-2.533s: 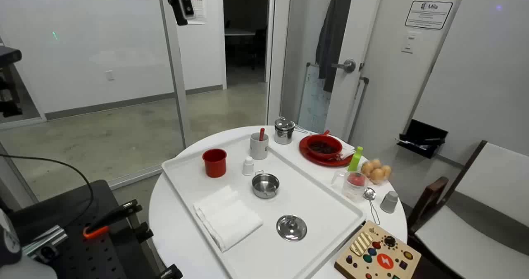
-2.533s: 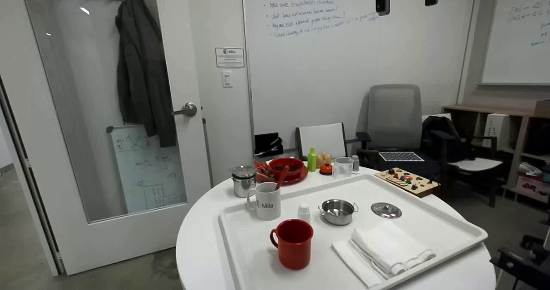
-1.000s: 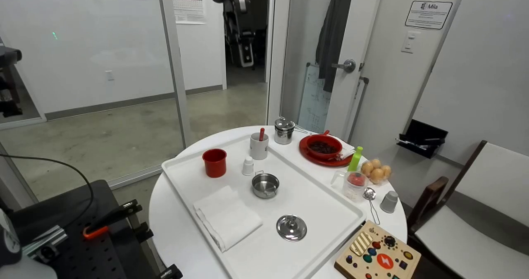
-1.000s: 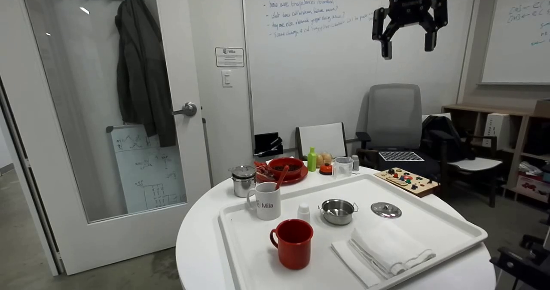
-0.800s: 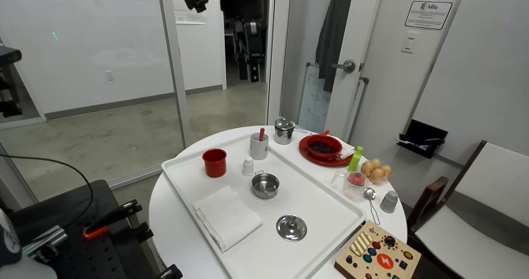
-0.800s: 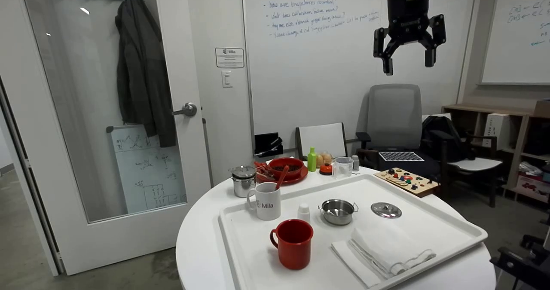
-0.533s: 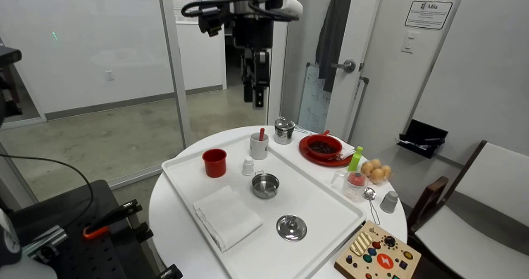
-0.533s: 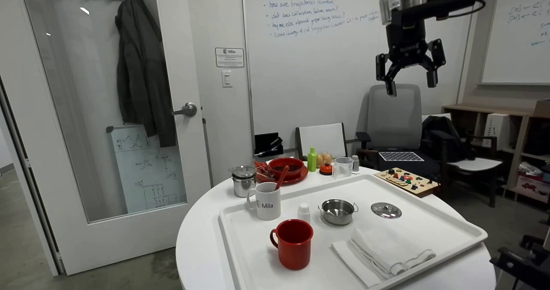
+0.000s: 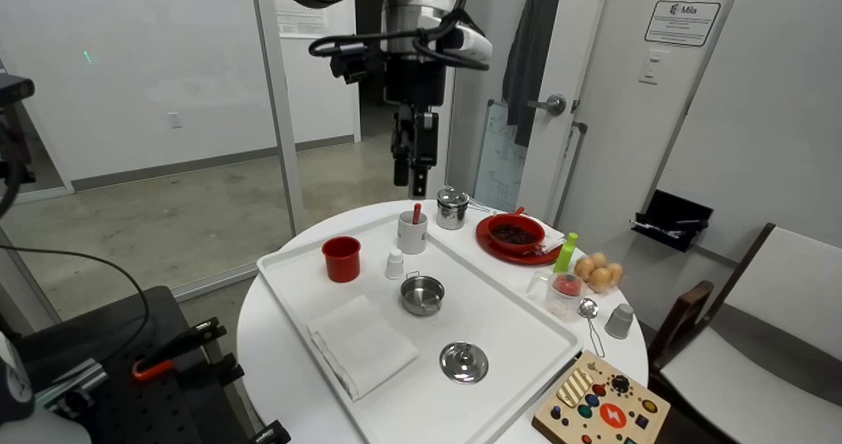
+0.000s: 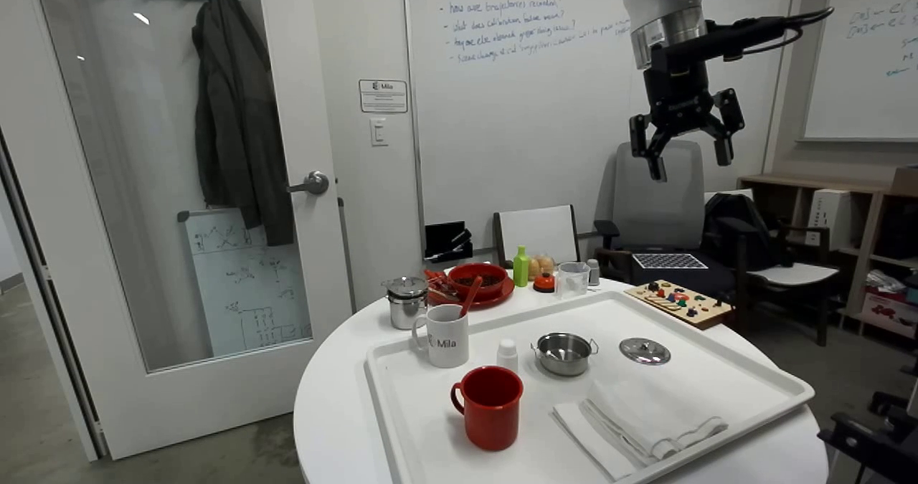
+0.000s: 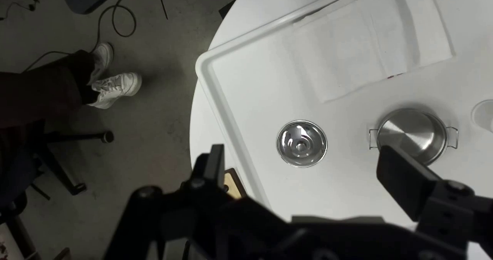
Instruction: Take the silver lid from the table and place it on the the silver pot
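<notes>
The silver lid lies flat, knob up, on the white tray; it also shows in an exterior view and in the wrist view. The silver pot stands uncovered on the tray near the lid; it also shows in an exterior view. In the wrist view the pot is partly covered by a finger. My gripper is open and empty, pointing down, high above the tray; it also shows in an exterior view. In the wrist view the lid appears between the fingertips.
The white tray also holds a red cup, a white mug, a small white shaker and a folded napkin. Beyond its rim stand a lidded silver vessel, a red bowl and a wooden button board.
My gripper has come down from the top of the exterior views toward the table and stays open. The lid, the pot and the other things have not moved.
</notes>
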You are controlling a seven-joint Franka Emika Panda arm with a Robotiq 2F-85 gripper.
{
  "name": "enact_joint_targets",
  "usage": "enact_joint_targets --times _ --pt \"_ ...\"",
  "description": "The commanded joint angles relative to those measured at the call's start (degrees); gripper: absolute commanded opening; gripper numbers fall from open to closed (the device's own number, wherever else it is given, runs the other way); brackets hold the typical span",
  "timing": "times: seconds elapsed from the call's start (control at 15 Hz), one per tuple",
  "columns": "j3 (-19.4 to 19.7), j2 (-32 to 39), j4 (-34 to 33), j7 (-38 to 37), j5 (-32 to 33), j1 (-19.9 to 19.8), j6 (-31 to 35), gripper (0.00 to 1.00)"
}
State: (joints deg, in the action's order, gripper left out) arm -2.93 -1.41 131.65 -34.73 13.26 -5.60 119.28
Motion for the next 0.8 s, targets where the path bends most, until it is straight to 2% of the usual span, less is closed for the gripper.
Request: enact_joint_targets --times 0.0,0.33,0.73 --pt "1.4 -0.1 -0.1 0.0 0.0 1.5 -0.1 1.0" --pt "2.5 6.4 -3.4 -5.0 0.9 1.6 1.7 1.0" --pt "5.5 19.6 -10.5 -7.9 5.1 4.1 9.4 1.0"
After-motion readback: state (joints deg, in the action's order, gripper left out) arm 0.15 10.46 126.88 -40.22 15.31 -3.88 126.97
